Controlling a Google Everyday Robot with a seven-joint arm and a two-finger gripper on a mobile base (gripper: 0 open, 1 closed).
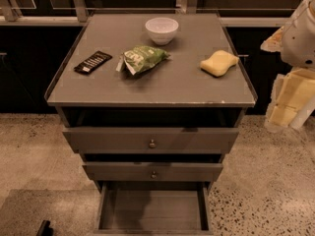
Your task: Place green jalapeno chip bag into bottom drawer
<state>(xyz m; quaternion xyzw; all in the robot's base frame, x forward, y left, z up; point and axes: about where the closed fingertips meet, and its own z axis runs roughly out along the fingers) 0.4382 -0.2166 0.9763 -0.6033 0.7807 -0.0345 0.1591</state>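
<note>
The green jalapeno chip bag (142, 58) lies crinkled on the cabinet top (162, 90), in the middle, just in front of the white bowl (162, 30). The bottom drawer (153, 211) is pulled out at the foot of the cabinet, and its flat floor is bare. My arm comes in at the right edge of the view. The gripper (284, 113) hangs off the cabinet's right side, about level with the top's front edge, far from the bag and holding nothing that I can see.
A flat black remote-like bar (93, 62) lies at the left of the top and a yellow sponge (219, 63) at the right. The two upper drawers with round knobs (152, 143) are slightly out. A speckled floor surrounds the cabinet, and a dark wall stands behind it.
</note>
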